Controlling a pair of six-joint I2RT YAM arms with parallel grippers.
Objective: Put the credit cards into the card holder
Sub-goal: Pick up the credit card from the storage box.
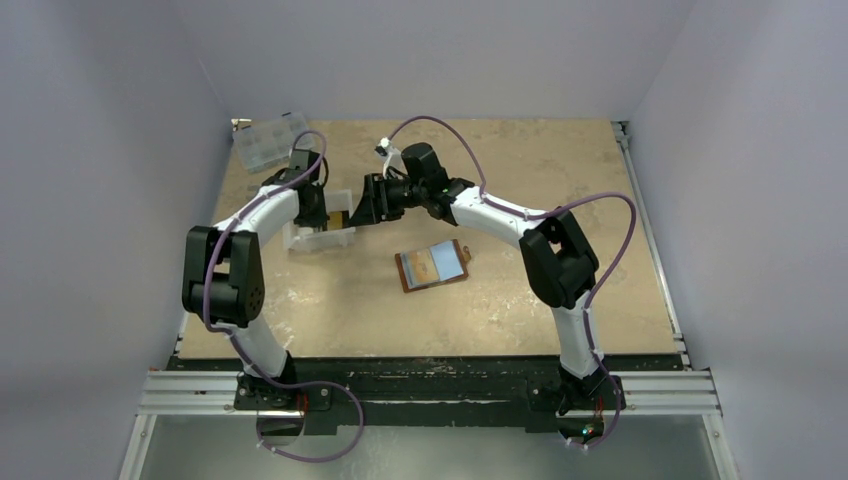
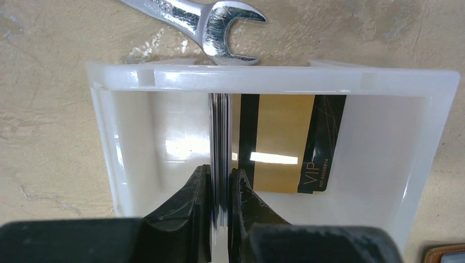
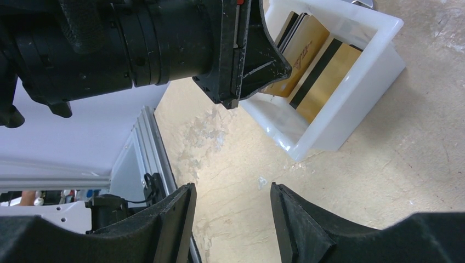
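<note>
inside the white tray point(image 2: 274, 74), the left gripper point(image 2: 220, 172) pinches upright credit cards point(image 2: 219, 123).

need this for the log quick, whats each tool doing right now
left tool: closed on an edge-on credit card, maybe several, in the white tray
right tool: open, holding nothing

A polished metal wrench point(image 2: 203, 22) gleams against the matt, mottled, stone-look table point(image 2: 55, 142). The tray point(image 2: 274, 74) is glossy, milky, translucent plastic. A smooth gold card point(image 2: 282, 137) with a black stripe throws back a bright reflection, and the thin edges of the cards point(image 2: 219, 126) shine too. The fingers point(image 2: 183, 211) of the left gripper point(image 2: 220, 174) look matt black and faintly grainy. The wallet point(image 1: 402, 272) shows brown leather, and the box point(image 1: 268, 140) is clear plastic.
</note>
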